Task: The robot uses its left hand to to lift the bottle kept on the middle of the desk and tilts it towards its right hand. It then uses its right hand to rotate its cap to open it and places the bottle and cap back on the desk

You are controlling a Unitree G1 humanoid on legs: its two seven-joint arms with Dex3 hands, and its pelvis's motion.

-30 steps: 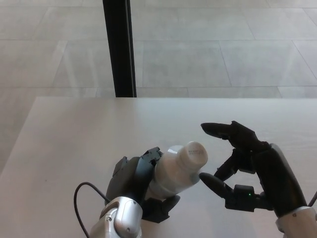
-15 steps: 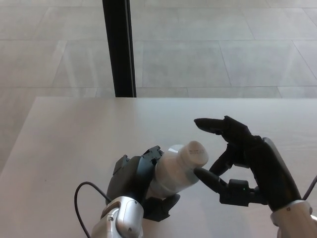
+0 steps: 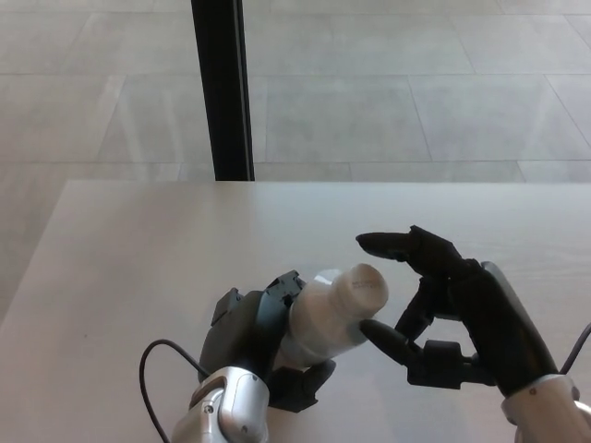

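Observation:
My left hand [image 3: 259, 337] is shut on a white bottle [image 3: 323, 318], which it holds off the desk and tilted with the neck toward the right. The white cap [image 3: 362, 284] sits on the neck. My right hand [image 3: 443, 305] is open just to the right of the cap. One of its fingers [image 3: 383, 245] reaches over the cap and its thumb [image 3: 383, 337] sits under the neck, very near the bottle. Whether either touches the cap I cannot tell.
The pale desk [image 3: 138, 258] spreads around both hands, its far edge at mid-picture. A black post [image 3: 222, 88] stands behind that edge on a tiled floor. A black cable [image 3: 148, 369] loops beside my left wrist.
My right hand has moved left, closing in on the cap with its fingers still apart. The left hand and bottle have stayed put.

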